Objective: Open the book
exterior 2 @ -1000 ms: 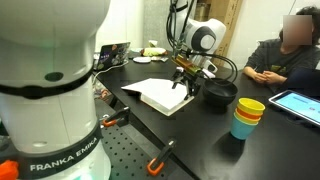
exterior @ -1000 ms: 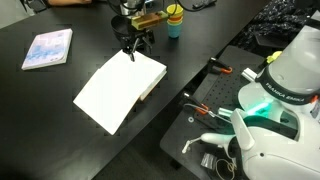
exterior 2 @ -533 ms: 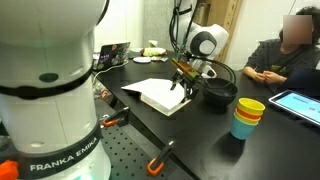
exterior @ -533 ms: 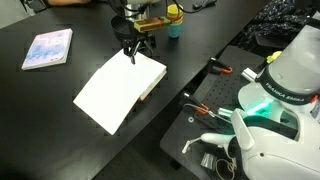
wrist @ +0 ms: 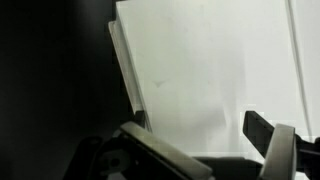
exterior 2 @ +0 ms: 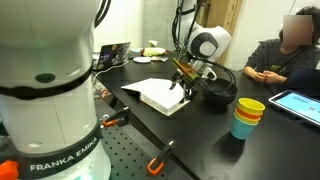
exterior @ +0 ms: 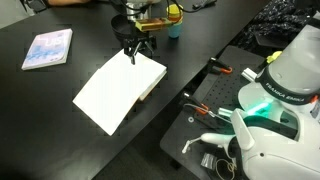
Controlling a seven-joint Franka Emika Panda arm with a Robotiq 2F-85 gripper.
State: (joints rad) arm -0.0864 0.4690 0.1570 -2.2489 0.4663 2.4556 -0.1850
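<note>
The book [exterior: 118,90] lies on the black table with a white page facing up and a tan edge showing on its right side. It also shows in an exterior view [exterior 2: 160,95]. In the wrist view the white page [wrist: 210,60] fills most of the picture, with the page block's edge at the left. My gripper [exterior: 135,52] hangs over the book's far edge, also seen in an exterior view [exterior 2: 182,82]. In the wrist view my gripper [wrist: 205,135] is open and holds nothing; its two fingers stand apart over the page.
A thin pale blue-pink booklet [exterior: 48,48] lies at the table's far left. Stacked yellow and blue cups [exterior 2: 247,118] and a black bowl [exterior 2: 220,95] stand beside the book. Orange-handled tools [exterior: 205,108] lie near my arm's base [exterior: 285,80]. A seated person [exterior 2: 285,55] is behind.
My wrist has shifted very slightly over the book's far edge. The book has not moved and the jaws stay open.
</note>
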